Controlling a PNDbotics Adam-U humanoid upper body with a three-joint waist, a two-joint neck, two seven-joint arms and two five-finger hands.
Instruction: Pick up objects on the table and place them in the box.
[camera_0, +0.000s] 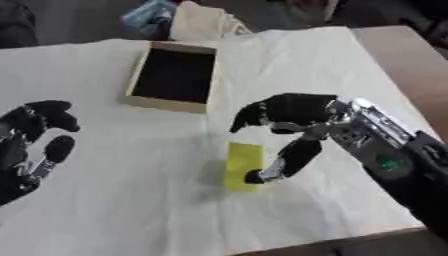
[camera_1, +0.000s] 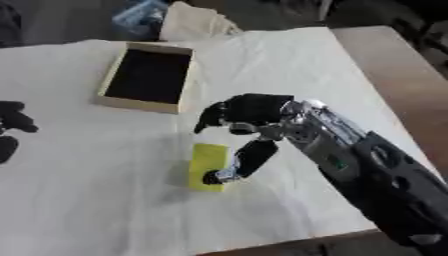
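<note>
A flat yellow block (camera_0: 242, 163) lies on the white cloth near the table's middle. My right hand (camera_0: 293, 117) hovers over its right side, fingers spread forward and the thumb (camera_0: 284, 162) reaching down above the block's lower right corner; nothing is held. The open cardboard box (camera_0: 171, 102) with a dark inside stands behind the block, to the upper left. At the left edge my left hand (camera_0: 31, 145) hangs in the air apart from everything, with its fingers loosely bent and holding nothing.
A white cloth (camera_0: 105, 200) covers most of the table. Bare brown tabletop (camera_0: 411, 60) shows along the right side. Beyond the far edge lie a pale bag (camera_0: 206, 22) and a bluish item (camera_0: 149, 12).
</note>
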